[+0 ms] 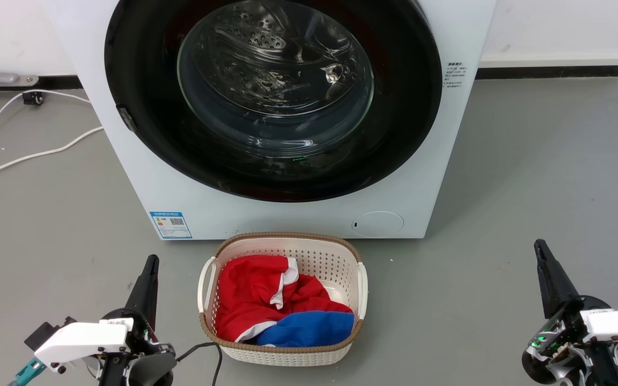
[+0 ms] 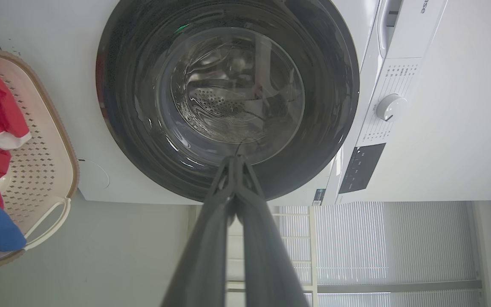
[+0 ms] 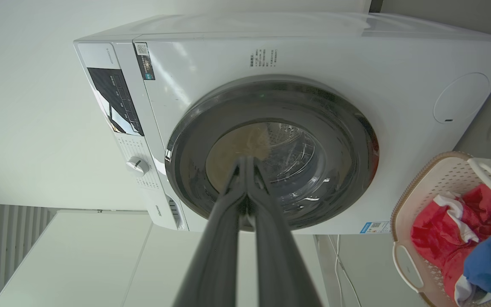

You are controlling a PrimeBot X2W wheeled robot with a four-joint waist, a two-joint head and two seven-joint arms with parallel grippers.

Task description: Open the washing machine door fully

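The white washing machine (image 1: 287, 217) stands straight ahead on the grey floor. Its door (image 1: 405, 123), a glossy black disc with a bulging glass centre, lies closed flat against the front, and the steel drum shows through the glass. A small dark latch sits on the door's left rim. My left gripper (image 1: 151, 262) hovers low at the lower left, shut and holding nothing, well short of the machine. My right gripper (image 1: 539, 247) hangs at the lower right, shut too and empty. In the wrist views the door (image 2: 117, 98) (image 3: 348, 140) fills the centre beyond the closed left gripper (image 2: 236, 158) and right gripper (image 3: 245, 160).
A white laundry basket (image 1: 282, 351) with red and blue clothes sits on the floor between my grippers, right before the machine. White cables (image 1: 30, 155) run along the floor at the left. A round flap (image 1: 377, 223) and blue sticker (image 1: 170, 224) mark the machine's lower front.
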